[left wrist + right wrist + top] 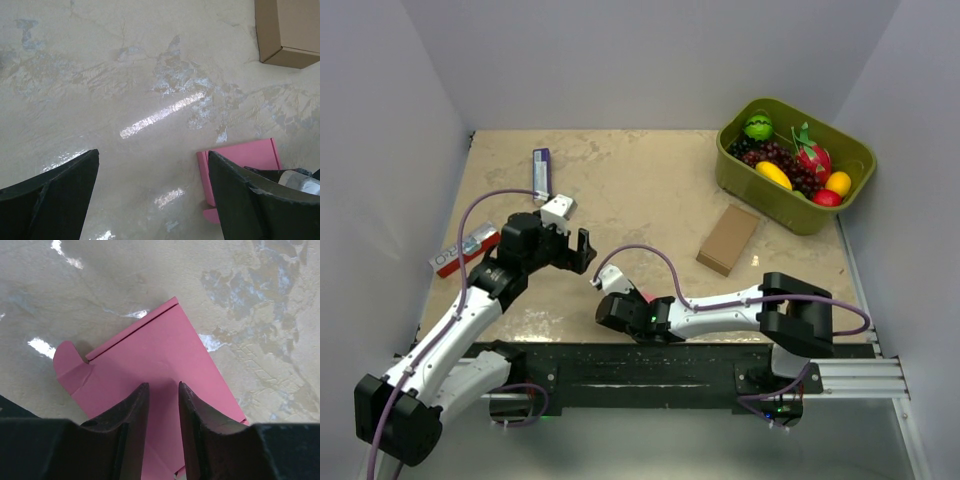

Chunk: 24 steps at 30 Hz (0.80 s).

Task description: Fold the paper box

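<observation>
Right gripper [164, 405] low over paper box [150, 365], fingers narrowly apart, grip uncertain. Pink card flat on tabletop [125, 275] near front edge. Left gripper [152, 200] wide open, nothing held. Mottled beige surface, glossy glare streaks. Plain white walls [620, 60] on three sides.

Your table [650, 190] is a beige, marbled top with worn, glossy patches. On it you have the pink paper box [155, 365] lying flat near the front edge, a brown cardboard box [728, 239] right of centre, and a green tub [795, 215] of toy fruit at the far right corner. At the left lie a purple-and-white packet [541, 172] and a red-and-white packet [465, 250], well apart.
</observation>
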Tool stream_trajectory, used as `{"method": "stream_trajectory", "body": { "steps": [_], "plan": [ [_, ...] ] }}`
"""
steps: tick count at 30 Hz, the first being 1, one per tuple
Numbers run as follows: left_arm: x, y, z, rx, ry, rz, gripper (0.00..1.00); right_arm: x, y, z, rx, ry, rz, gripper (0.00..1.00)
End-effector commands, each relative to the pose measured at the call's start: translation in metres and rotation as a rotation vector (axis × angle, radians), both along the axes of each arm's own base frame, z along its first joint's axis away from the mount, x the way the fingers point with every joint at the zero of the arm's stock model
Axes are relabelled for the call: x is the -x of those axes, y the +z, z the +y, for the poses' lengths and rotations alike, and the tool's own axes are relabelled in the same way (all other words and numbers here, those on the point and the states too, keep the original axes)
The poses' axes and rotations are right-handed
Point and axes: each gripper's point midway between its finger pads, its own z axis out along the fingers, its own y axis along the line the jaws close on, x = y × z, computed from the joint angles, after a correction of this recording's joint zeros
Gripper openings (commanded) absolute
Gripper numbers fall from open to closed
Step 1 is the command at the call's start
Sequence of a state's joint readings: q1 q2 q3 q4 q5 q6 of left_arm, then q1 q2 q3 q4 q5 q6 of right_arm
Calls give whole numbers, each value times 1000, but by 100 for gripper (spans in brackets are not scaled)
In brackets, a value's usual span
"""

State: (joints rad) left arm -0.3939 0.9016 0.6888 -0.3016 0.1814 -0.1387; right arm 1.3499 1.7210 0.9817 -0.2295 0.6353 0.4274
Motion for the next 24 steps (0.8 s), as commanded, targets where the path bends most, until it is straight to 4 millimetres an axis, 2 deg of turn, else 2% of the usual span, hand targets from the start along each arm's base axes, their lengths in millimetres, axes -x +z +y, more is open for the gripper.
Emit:
{"method": "stream_trajectory", "body": {
  "steps": [1, 3, 5, 6, 7, 11, 12, 14, 15, 17, 18, 24],
  "plan": [
    [-2, 0, -4, 25, -9, 1, 94, 8, -21, 1, -22, -12, 60, 36],
    [-1, -1, -6, 30, -20, 10, 94, 8, -19, -1, -15, -23, 59, 38],
    [-1, -3, -8, 36, -28, 22, 94, 5, -2, 1, -49, -44, 46, 45],
    [1, -4, -11, 44, -41, 27, 94, 5, 2, -5, -36, -61, 44, 50],
    [1, -5, -12, 49, -47, 33, 94, 3, 20, -3, -77, -86, 35, 61],
    [3, -9, -19, 66, -78, 59, 94, 6, 47, -18, -135, -189, 55, 80],
    [4, -9, -20, 71, -85, 64, 94, 9, 44, -31, -113, -224, 71, 80],
    [4, -10, -22, 76, -94, 69, 94, 12, 43, -38, -172, -305, 135, 81],
    [5, -10, -23, 80, -99, 71, 94, 15, 33, -48, -167, -340, 159, 81],
    [5, -10, -24, 85, -104, 75, 94, 17, 32, -52, -248, -405, 201, 81],
    [6, -10, -25, 92, -108, 77, 94, 21, 24, -56, -274, -420, 232, 81],
    [20, -17, -36, 175, -135, 137, 90, 15, 36, -51, -622, -485, 348, 81]
  ]
}}
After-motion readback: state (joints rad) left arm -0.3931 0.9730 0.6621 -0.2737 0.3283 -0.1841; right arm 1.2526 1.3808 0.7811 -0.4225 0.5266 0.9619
